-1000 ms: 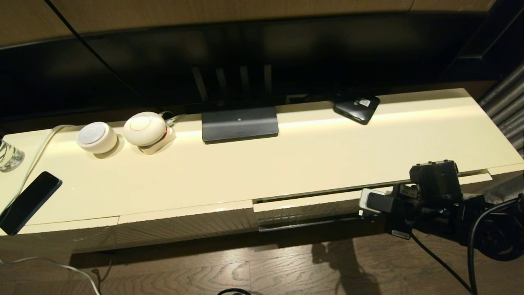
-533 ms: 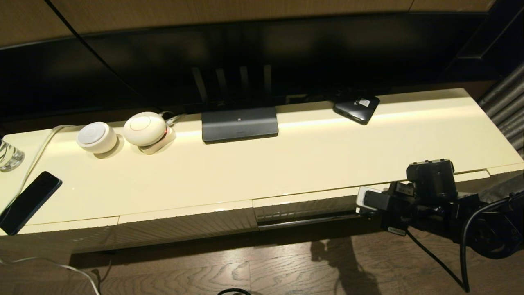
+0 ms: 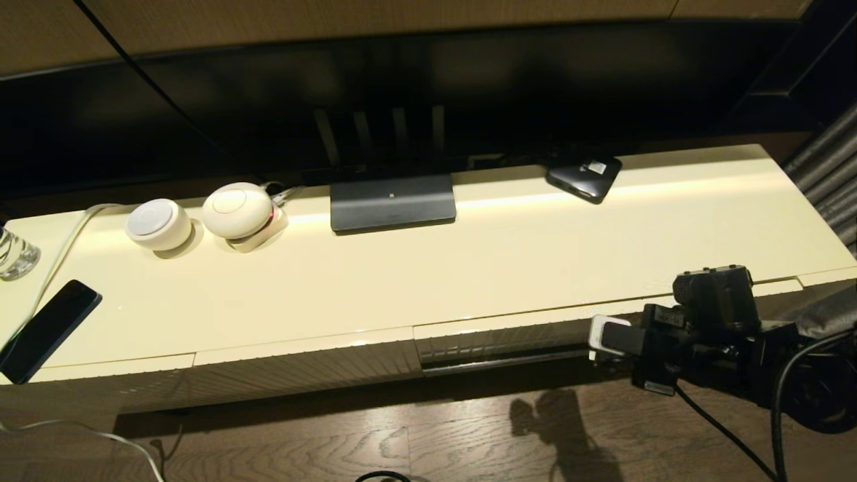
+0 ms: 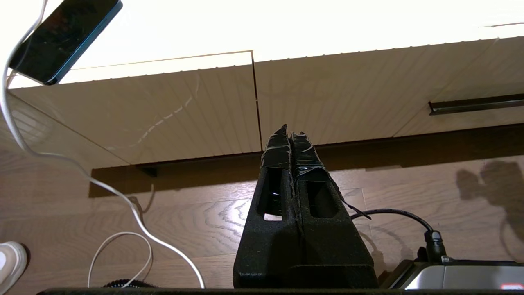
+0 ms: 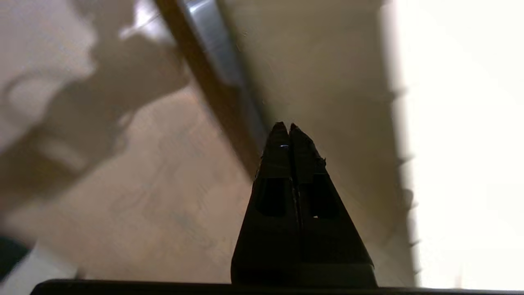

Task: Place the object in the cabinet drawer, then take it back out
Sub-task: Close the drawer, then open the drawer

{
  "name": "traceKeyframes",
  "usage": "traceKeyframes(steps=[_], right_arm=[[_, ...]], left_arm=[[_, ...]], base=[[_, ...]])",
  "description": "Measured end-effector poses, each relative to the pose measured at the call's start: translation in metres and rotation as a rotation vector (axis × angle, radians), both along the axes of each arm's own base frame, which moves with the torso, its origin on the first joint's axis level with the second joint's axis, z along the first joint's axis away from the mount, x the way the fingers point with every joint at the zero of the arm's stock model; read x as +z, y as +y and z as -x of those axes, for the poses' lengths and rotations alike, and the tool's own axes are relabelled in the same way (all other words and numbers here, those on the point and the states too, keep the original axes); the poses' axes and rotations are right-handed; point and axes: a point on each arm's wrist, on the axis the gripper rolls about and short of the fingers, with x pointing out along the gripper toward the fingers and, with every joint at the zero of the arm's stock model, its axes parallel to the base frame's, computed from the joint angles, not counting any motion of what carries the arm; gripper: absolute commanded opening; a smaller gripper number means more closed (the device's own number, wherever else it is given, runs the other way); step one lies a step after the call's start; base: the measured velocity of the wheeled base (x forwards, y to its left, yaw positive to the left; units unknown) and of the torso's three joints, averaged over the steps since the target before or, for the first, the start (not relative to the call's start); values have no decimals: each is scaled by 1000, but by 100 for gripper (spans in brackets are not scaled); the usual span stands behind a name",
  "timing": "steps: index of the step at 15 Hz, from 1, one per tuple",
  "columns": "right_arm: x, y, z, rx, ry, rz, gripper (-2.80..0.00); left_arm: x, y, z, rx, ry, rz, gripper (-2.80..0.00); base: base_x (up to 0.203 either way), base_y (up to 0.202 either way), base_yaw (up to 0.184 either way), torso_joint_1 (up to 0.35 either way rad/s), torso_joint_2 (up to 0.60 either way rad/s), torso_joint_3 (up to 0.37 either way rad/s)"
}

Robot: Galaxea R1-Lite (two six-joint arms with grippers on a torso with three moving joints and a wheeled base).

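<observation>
The cabinet drawer (image 3: 502,337) is pushed in, its ribbed cream front (image 5: 327,82) level with the neighbouring panels, and its dark lower strip (image 4: 475,104) shows beneath. The black umbrella is out of view. My right gripper (image 5: 285,126) is shut and empty, its tips close to the lower part of the drawer front beside the dark strip; whether they touch, I cannot tell. In the head view the right gripper (image 3: 602,349) sits at the drawer's right part. My left gripper (image 4: 290,130) is shut and empty, held low above the floor before the left panels.
On the cabinet top (image 3: 469,268) lie a small flat black box with a white label (image 3: 584,175), a dark router, two white round devices (image 3: 159,224), a phone (image 3: 47,329) and a glass (image 3: 13,253). White cables (image 4: 123,205) trail on the wooden floor.
The drawer stood slightly out a second ago and is now pushed in flush. The right gripper went in with it, then drew back a little to the right.
</observation>
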Motion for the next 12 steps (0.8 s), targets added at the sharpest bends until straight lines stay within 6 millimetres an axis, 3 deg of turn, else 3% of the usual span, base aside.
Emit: traceKeyframes(steps=[5, 12], right_arm=[[5, -18, 67, 71, 170, 122, -280], [22, -42, 157, 129, 232, 153, -280]], left_arm=[[0, 0, 0, 0, 1, 0, -280], [0, 0, 0, 0, 0, 0, -280]], base=[[0, 0, 0, 0, 0, 0], [0, 0, 0, 0, 0, 0]])
